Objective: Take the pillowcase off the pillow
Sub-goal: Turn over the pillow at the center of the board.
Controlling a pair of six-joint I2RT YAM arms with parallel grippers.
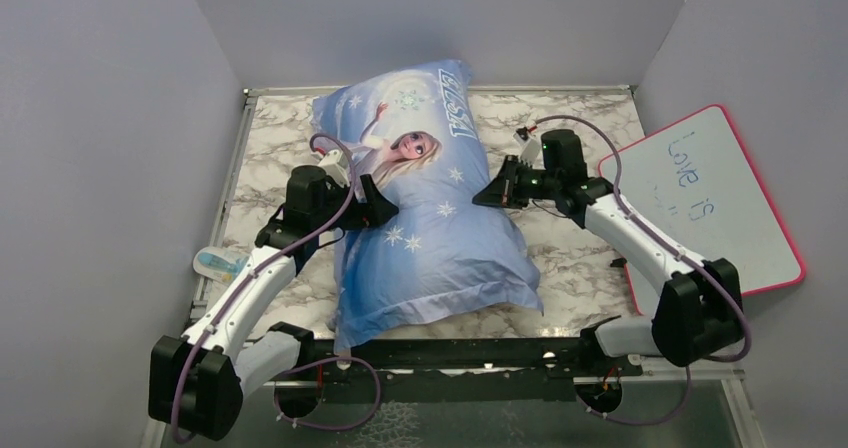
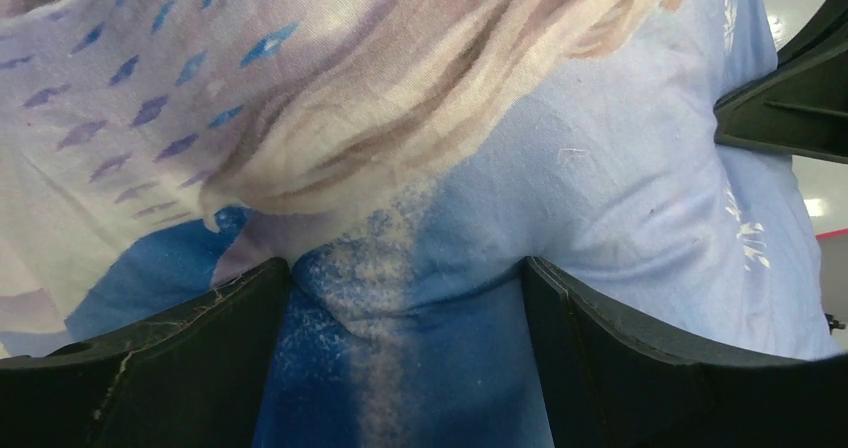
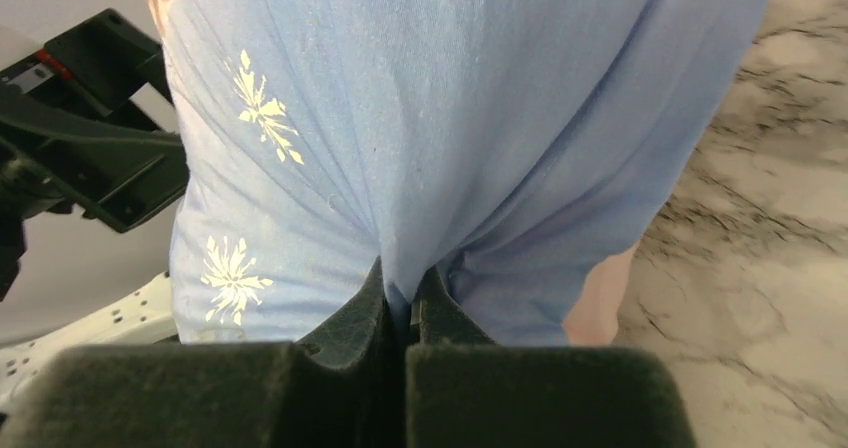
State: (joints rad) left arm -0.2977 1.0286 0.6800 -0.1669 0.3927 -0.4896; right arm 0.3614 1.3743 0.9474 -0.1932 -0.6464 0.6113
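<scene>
Between pale grey walls stands one marble-patterned worktop, with two arms bolted at its near edge. One blue pillowcase lies slantwise across the middle, plump, the pillow hidden inside. On its left side the left fingers are spread wide and pressed onto the print, fabric bulging between them. Opposite, the right fingers pinch tight on a fold. One whiteboard leans at the right edge, and one small pale-blue item sits at the left.
</scene>
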